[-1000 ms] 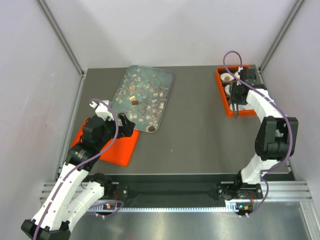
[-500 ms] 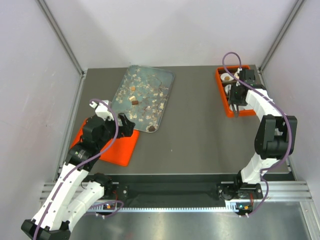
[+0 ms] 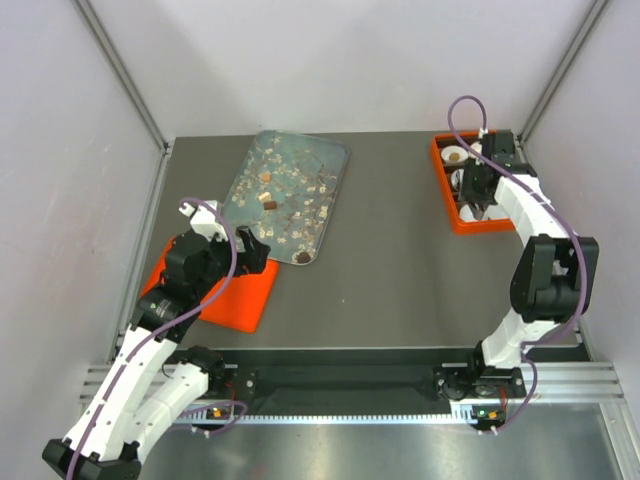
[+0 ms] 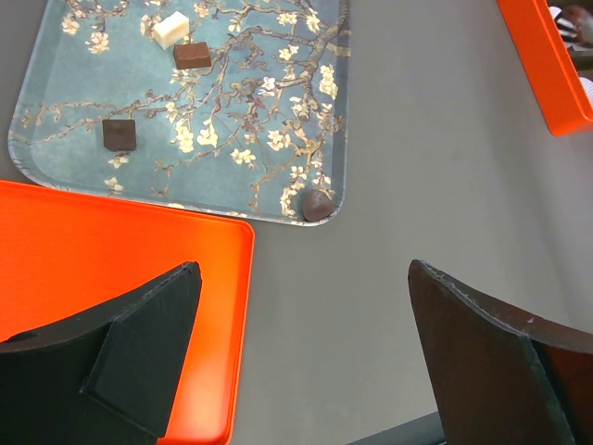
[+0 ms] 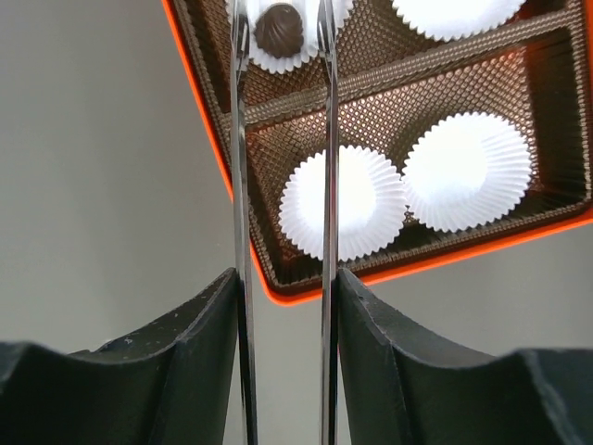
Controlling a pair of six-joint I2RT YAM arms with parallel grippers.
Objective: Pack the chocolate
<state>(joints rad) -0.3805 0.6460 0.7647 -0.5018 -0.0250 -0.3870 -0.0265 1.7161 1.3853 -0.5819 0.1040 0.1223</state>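
Chocolate pieces lie on the blue floral tray [image 3: 290, 190]: a brown block [image 4: 192, 56], a dark block [image 4: 119, 134], a round dark one [image 4: 318, 205] at the near rim, and a white piece [image 4: 170, 30]. My right gripper [image 5: 285, 278] is shut on thin metal tongs [image 5: 241, 185] over the orange box [image 3: 470, 215]. The tong tips stand either side of a dark chocolate [image 5: 279, 28] sitting in a white paper cup. I cannot tell whether they touch it. My left gripper [image 4: 304, 278] is open and empty, well above the table near the orange lid [image 4: 93, 250].
The orange box [image 5: 445, 264] has a brown lattice liner with dividers and two empty white cups [image 5: 357, 199] [image 5: 468, 171] in its near compartment. Bare grey table lies between the tray and the box. Walls close in on both sides.
My right gripper has moved only slightly with the tongs, over the orange box. The left arm has not moved.
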